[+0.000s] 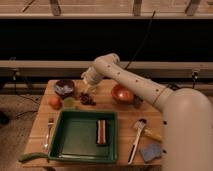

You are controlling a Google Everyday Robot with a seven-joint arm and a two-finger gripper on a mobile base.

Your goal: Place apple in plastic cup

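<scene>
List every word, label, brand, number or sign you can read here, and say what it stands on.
No text can be read anywhere in this view.
The bar in the green tray: no legible marking, too blurred.
The apple and the plastic cup: no label visible.
The tool, over the back of the table just above the dark lump: no marking readable.

the table (155,113) was bare matt wood. the green tray (75,141) looked like smooth plastic with a dull sheen. the arm (135,80) had a smooth white shell, down to the gripper (89,86) over the table's back. the apple (55,102) had smooth skin; the fork (49,132) looked metal.
</scene>
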